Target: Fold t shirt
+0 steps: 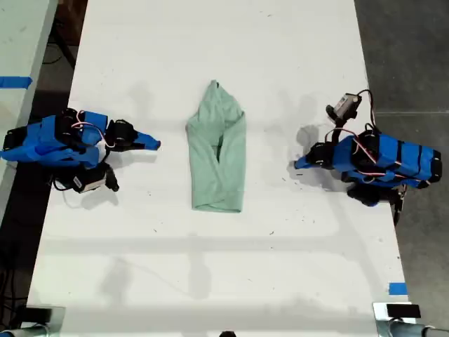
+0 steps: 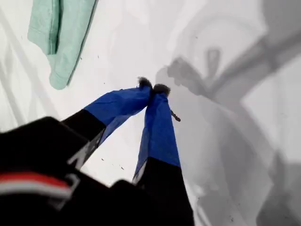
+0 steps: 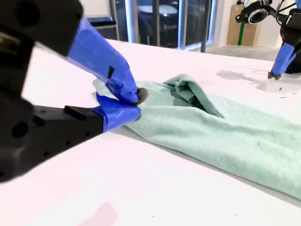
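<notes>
The t shirt [image 1: 217, 154] is a pale mint-green cloth, folded into a long narrow shape in the middle of the white table [image 1: 210, 281], its pointed end toward the far edge. My first gripper [image 1: 300, 164] is on the exterior view's right, shut and empty, a short way from the shirt. In its wrist view the tips [image 2: 153, 88] meet over bare table, with the t shirt [image 2: 56, 28] beyond them. My second gripper [image 1: 156, 145] is on the exterior view's left, also shut and apart from the shirt. Its tips [image 3: 136, 100] are pressed together in front of the t shirt [image 3: 225, 132].
Blue tape marks sit on a neighbouring table [image 1: 14, 82] at the exterior view's left and near the table's front corner [image 1: 397, 288] at its right. Dark floor borders the table on both sides. The other arm's gripper [image 3: 281, 59] shows beyond the shirt in the second wrist view.
</notes>
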